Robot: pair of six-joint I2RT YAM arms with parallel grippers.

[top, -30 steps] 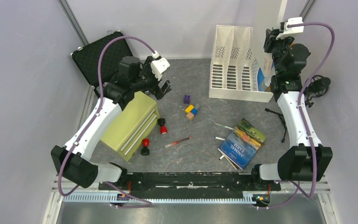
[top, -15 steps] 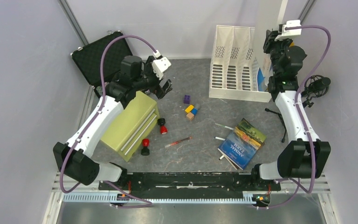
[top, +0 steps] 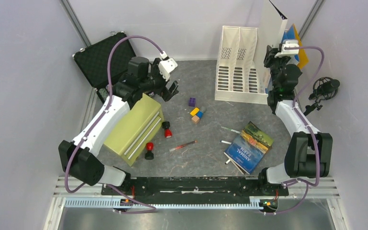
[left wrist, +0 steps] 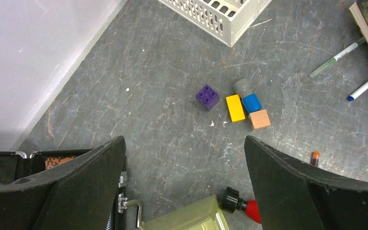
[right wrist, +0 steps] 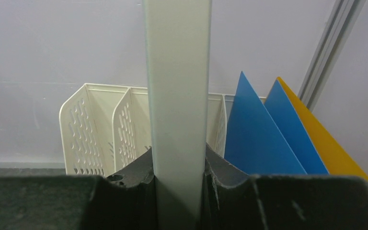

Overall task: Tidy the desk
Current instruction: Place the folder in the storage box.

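Note:
The dark grey veined desk [top: 206, 160] carries scattered items. My right gripper [top: 271, 56] is shut on a tall white folder [top: 272, 24], held upright at the right end of the white file rack [top: 237, 67]. In the right wrist view the folder's spine [right wrist: 177, 96] is clamped between both jaws of that gripper [right wrist: 178, 165]. Blue [right wrist: 258, 139] and yellow [right wrist: 328, 148] folders stand just right of it. My left gripper [top: 171, 91] hangs open over bare desk beside the yellow-green cabinet [top: 134, 127], nothing between its fingers [left wrist: 184, 143].
Purple brick [left wrist: 208, 96], yellow [left wrist: 235, 108], blue [left wrist: 252, 102] and wooden [left wrist: 259, 119] blocks lie mid-desk. Two red-and-black stamps [top: 166, 129] [top: 149, 149], a red pen [top: 182, 146], a book [top: 249, 146], white pens [top: 230, 129]. Open black case [top: 98, 60] back left; microphone on tripod [top: 323, 88] right.
My right wrist has swung left and down toward the rack with the white folder, uncovering the blue and yellow folders behind it. The left gripper has stayed about where it was, still open.

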